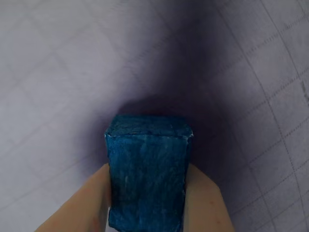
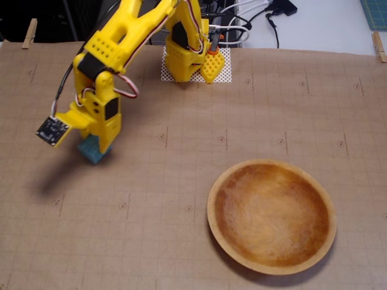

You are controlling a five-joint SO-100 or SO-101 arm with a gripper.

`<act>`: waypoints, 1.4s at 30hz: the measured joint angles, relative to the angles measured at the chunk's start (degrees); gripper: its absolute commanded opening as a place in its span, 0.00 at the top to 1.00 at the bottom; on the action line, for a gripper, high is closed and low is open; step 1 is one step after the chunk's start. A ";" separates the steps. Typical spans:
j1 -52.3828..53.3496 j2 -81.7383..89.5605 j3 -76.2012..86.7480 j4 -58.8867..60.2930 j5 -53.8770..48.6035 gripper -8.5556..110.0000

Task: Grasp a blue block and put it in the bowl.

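**Blue block held in the pincer, left of the bowl**

Filling the near, lower middle of the wrist view, the blue block (image 1: 147, 174) sits between the two fingers (image 1: 205, 203) of the pincer (image 1: 147, 193). Each finger presses against one side of it, so the pincer is closed on the block, spread only as wide as the block itself. The block's rough teal-blue face points toward the camera, and its far end stands out beyond the fingertips. Past it lies the gridded counter (image 1: 58, 58), with a dark shadow spreading around and beyond the block.

From the fixed view, the yellow arm (image 2: 127, 36) reaches from its base at the far edge down toward the left side of the counter (image 2: 181, 181). The pincer (image 2: 97, 145) points downward there, and the blue block (image 2: 92, 151) shows just under the yellow fingers, at or very close to the counter surface; whether it is touching the surface cannot be told. A shadow falls on the counter to the left of and nearer than the block.

The bowl (image 2: 272, 266) rests on the near right part of the counter, well apart from the block and the pincer. Its wooden inside holds nothing.
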 measured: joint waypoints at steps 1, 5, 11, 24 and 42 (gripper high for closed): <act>-0.88 1.93 0.00 0.97 0.00 0.95; -4.83 10.37 -1.23 3.87 0.00 0.95; -9.49 22.24 -1.49 5.98 0.44 0.95; -19.60 44.30 -1.49 7.73 7.12 0.95; -39.64 43.77 -4.48 7.73 11.87 0.95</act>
